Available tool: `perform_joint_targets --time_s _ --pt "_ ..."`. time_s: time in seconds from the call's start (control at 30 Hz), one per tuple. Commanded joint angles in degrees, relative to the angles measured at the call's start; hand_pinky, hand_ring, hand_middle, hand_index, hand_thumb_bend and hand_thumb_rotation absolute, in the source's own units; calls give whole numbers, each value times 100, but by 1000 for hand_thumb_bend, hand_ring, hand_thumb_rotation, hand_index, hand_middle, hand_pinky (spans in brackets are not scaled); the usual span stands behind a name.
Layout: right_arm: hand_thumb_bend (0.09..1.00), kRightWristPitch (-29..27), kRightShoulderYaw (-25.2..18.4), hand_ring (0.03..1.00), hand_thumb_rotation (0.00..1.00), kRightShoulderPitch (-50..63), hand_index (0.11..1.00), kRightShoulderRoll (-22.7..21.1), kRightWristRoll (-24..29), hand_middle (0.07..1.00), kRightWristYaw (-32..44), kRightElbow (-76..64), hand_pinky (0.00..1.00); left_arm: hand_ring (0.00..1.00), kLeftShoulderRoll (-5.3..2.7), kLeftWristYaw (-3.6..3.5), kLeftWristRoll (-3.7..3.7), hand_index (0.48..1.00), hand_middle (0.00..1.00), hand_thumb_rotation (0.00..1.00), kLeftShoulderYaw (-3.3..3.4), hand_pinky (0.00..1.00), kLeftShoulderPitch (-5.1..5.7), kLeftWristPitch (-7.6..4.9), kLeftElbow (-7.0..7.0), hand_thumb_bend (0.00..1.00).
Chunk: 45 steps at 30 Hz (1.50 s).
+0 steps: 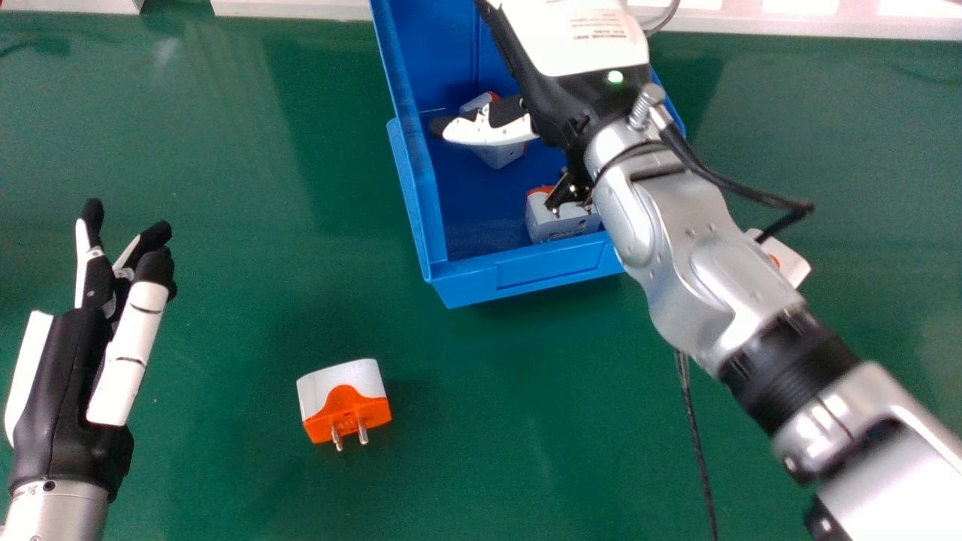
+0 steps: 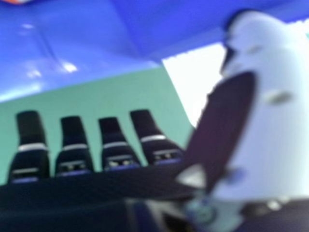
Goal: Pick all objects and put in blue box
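My right hand [image 1: 552, 94] is over the blue box [image 1: 470, 279], its thumb across a grey-white adapter [image 1: 502, 156] inside. In the right hand view the right hand [image 2: 270, 125] is open, with straight fingers and nothing held; beyond them is the blue box [image 2: 72, 43]. A second adapter [image 1: 552, 222] lies in the box near its front wall, partly covered by the hand. On the table, a white and orange adapter [image 1: 344, 398] lies with its prongs toward the robot. Another white adapter [image 1: 795, 269] is partly behind my right forearm. At the left, my left hand [image 1: 56, 368] is open.
The green table [image 1: 225, 300] surrounds the box. A black cable [image 1: 695, 436] runs below the right forearm, and another loops beside its wrist. White edging [image 1: 289, 7] lies along the table's far side.
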Motion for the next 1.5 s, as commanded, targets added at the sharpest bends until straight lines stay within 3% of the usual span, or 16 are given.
perform_joint_targets --time_s 0.0,0.13,0.23,0.4,0.5,0.6,0.67,0.8,0.93,1.17,1.4,1.47 --pt "429 9 -159 878 319 404 863 -192 2 906 92 -807 730 930 85 -12 -73 912 922 844 90 915 49 -11 -111 625" --pt "435 47 -256 852 308 1227 846 -425 -121 878 217 -1873 697 925 93 17 -49 914 917 855 119 904 68 46 -142 590" --pt "425 15 -314 843 313 1774 844 -584 -249 871 246 -2451 684 923 82 0 -105 917 919 853 138 898 74 107 -173 562" --pt "396 -221 -438 828 315 2737 836 -786 -278 863 38 -3162 664 912 56 -16 -162 912 912 835 154 877 86 90 -167 511" --pt "374 -434 -571 829 357 3448 840 -881 -262 873 -62 -3648 671 907 40 22 -156 908 908 826 149 874 111 152 -216 533" --pt "365 -761 -704 826 387 4144 841 -1002 -258 874 -242 -4109 672 911 30 19 -199 910 911 816 156 886 121 223 -246 545" --pt "397 -1109 -794 811 329 4578 823 -1081 -226 857 -539 -4232 656 910 33 11 -188 910 912 814 164 884 125 190 -228 535" --pt "402 -1671 -1041 842 335 5404 854 -1266 -101 883 -805 -4441 685 905 42 -1 -146 908 910 824 171 865 142 105 -215 510" --pt "423 -2011 -1376 846 228 6071 847 -1279 -172 885 -1290 -4472 683 904 47 -22 -140 907 907 820 168 863 167 89 -243 513" --pt "432 -1860 -2096 863 247 6639 852 -989 -134 898 -1549 -4534 700 909 66 3 -89 903 904 816 161 884 160 121 -229 567" --pt "457 -1405 -2586 863 284 6410 868 -815 -192 910 -1337 -4367 714 899 90 -57 -96 898 899 805 166 855 64 -107 -5 556" --pt "457 -1234 -2644 869 296 6295 874 -777 -225 914 -1286 -4287 723 900 90 -73 -126 896 898 805 164 861 48 -77 9 555"
